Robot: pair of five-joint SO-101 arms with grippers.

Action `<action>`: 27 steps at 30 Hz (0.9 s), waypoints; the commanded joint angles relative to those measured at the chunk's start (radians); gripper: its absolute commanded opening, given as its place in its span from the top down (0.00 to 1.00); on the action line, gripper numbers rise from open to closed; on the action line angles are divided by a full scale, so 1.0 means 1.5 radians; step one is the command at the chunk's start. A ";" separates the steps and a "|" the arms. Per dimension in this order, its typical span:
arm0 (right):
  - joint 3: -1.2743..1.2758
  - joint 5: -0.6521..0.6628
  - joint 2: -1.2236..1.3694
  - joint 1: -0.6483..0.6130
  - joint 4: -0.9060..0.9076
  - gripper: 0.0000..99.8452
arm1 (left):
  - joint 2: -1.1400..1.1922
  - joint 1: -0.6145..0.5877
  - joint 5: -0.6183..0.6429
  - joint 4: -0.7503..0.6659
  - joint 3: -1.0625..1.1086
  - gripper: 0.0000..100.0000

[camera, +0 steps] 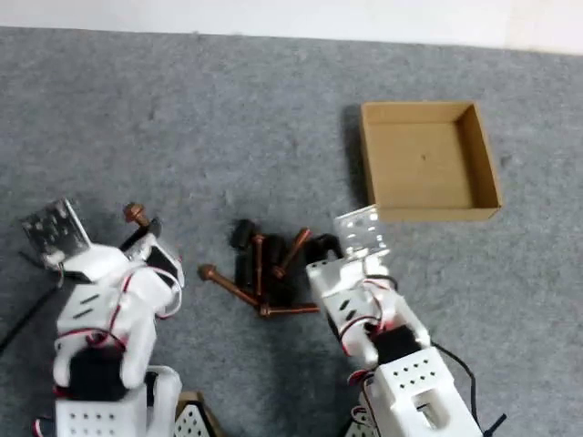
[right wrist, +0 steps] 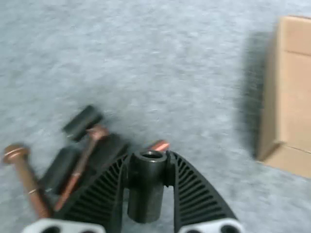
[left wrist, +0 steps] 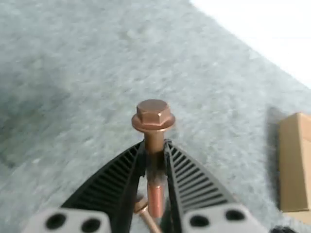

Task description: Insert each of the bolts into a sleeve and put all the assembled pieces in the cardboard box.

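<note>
The left jaws are gripping a copper bolt (left wrist: pixel 153 119) by its shank at the left of the counter (camera: pixel 182 118). The right jaws are clamping a black sleeve (right wrist: pixel 147 187) beside the loose pile of bolts and sleeves (camera: pixel 260 273). The cardboard box (camera: pixel 437 215) is sitting at the far right.

From here, the grey felt-like table cover (camera: pixel 182 118) lies bare across the far side and right up to the open-topped brown cardboard box (camera: pixel 428 215), whose upright walls block any low sideways approach. A loose heap of copper-coloured bolts and black sleeves (camera: pixel 269 273) clutters the gap between the left white arm (camera: pixel 105 309) and the right white arm (camera: pixel 364 300).
</note>
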 commanded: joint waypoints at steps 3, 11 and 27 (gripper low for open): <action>-0.007 0.006 -0.016 -0.020 -0.022 1.00 | -0.145 0.014 -0.005 -0.122 0.097 1.00; -0.006 0.038 -0.016 -0.076 -0.018 1.00 | -0.131 0.072 -0.004 -0.229 0.165 1.00; -0.006 0.081 -0.038 -0.094 -0.012 1.00 | -0.131 0.235 -0.003 -0.358 0.165 1.00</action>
